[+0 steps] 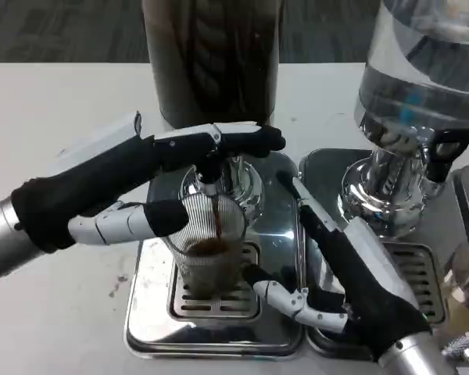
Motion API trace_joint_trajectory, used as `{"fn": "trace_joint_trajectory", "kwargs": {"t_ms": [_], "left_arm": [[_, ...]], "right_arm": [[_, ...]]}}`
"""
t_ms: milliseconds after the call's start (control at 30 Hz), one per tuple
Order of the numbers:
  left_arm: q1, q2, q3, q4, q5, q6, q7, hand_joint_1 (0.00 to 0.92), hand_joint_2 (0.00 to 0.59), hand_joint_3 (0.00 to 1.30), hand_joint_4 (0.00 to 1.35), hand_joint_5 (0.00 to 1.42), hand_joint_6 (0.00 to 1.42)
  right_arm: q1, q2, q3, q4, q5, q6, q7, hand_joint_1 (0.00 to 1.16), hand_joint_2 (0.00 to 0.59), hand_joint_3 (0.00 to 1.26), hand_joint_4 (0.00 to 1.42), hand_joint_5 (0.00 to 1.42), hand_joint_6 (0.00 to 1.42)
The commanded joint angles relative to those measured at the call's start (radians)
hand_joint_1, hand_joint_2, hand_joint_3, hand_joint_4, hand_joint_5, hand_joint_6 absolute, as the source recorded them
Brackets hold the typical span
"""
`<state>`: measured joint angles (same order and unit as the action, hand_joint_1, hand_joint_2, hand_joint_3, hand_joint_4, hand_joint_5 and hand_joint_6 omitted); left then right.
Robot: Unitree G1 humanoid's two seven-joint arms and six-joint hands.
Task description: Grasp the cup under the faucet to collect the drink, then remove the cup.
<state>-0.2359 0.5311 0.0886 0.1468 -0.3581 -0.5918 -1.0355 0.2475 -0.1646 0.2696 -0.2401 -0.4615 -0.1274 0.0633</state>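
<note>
1. The ribbed clear cup point(209, 242) stands upright on the slotted grate of the left drip tray point(152, 312), directly under the faucet point(211, 178) of the dark drink dispenser point(211, 58). A thin brown stream falls into it, and brown liquid covers its lower part.
2. The left hand point(152, 183) reaches in from 9 o'clock – its upper fingers lie across the top of the faucet, while a lower finger point(133, 221) touches the cup's rim on the 9 o'clock side. Whether it truly clamps the cup, I cannot tell.
3. The right hand point(340, 266) comes in from 5 o'clock with its fingers spread apart, holding nothing. 1 lower finger point(285, 295) hovers above the tray just beside the cup at 4 o'clock; an upper finger points toward 11 o'clock along the tray's right edge.
4. At 2 o'clock of the cup, a clear water dispenser point(422, 86) stands over a 2nd drip tray point(422, 266) – both trays sit on the white table point(55, 101).
</note>
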Motion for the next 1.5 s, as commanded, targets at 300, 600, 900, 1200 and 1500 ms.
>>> {"fn": "trace_joint_trajectory", "kwargs": {"t_ms": [300,600,900,1200,1500], "left_arm": [[0.026,0.020,-0.022,-0.032,0.022,-0.034,0.010,0.000,0.101,0.21,0.12,0.17,0.12],[0.031,0.028,-0.017,-0.042,0.021,-0.036,0.025,0.000,0.101,0.21,0.12,0.17,0.12],[0.038,0.039,-0.017,-0.056,0.028,-0.042,0.037,0.000,0.101,0.21,0.12,0.17,0.12],[0.043,0.051,-0.018,-0.060,0.045,-0.067,0.053,0.000,0.101,0.21,0.13,0.18,0.12],[0.048,0.054,-0.008,-0.052,0.061,-0.075,0.090,0.000,0.101,0.21,0.13,0.18,0.12]], "right_arm": [[-0.045,0.020,0.038,0.068,0.012,-0.026,-0.036,0.62,0.231,0.00,0.00,0.00,0.06],[-0.081,0.029,0.059,0.106,0.008,-0.028,-0.057,0.61,0.230,0.00,0.00,0.00,0.04],[-0.103,0.036,0.074,0.144,0.006,-0.037,-0.071,0.61,0.230,0.00,0.00,0.00,0.03],[-0.125,0.041,0.092,0.173,0.000,-0.045,-0.089,0.61,0.230,0.00,0.00,0.00,0.02],[-0.140,0.044,0.100,0.197,0.004,-0.053,-0.090,0.61,0.230,0.00,0.00,0.00,0.02]]}}
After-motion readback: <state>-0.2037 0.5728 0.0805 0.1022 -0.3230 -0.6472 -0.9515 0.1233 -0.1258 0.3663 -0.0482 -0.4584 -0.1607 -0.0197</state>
